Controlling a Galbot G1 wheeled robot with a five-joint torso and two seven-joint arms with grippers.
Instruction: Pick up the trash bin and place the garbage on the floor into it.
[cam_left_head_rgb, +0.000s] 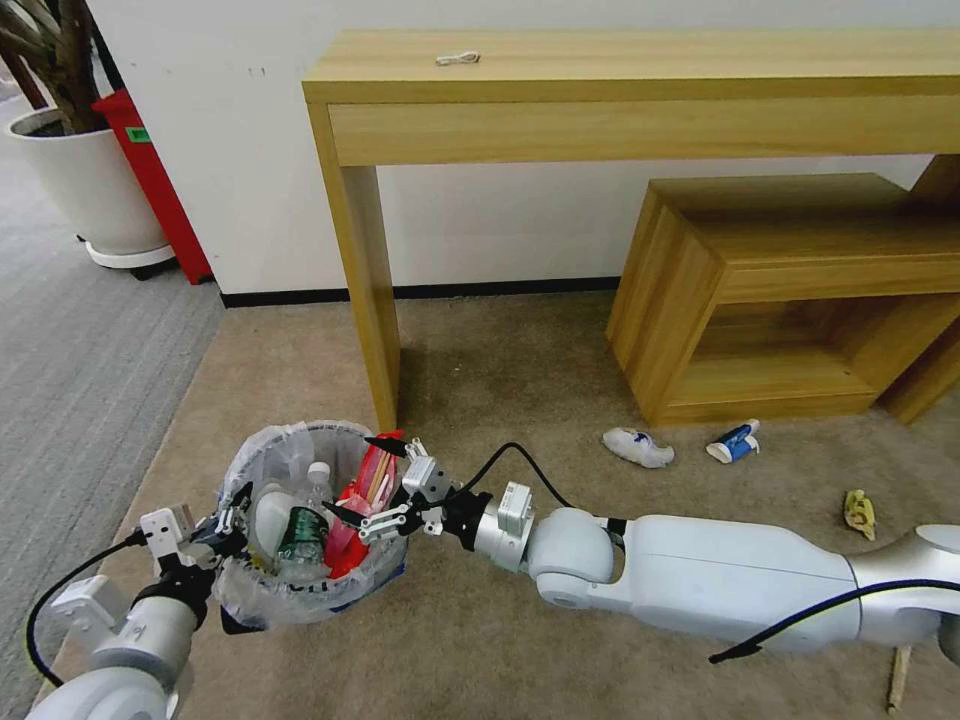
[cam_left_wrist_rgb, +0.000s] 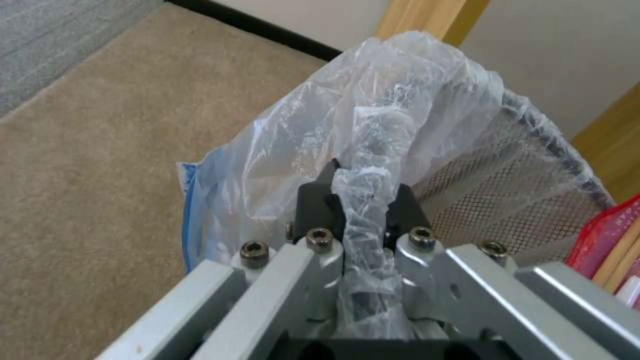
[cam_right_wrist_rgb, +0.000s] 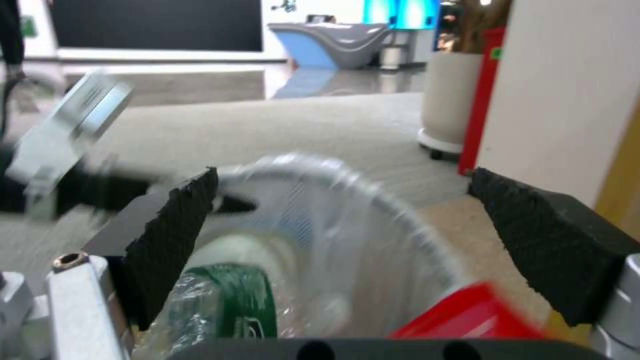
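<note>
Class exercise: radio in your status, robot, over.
Left gripper shut on trash bin rim. Right gripper open over bin. White slipper, carton on floor. Nothing blocking.

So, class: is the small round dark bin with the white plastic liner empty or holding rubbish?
Holding rubbish. The small round dark bin contains a green-labelled bottle and a red wrapper reaching its rim.
</note>
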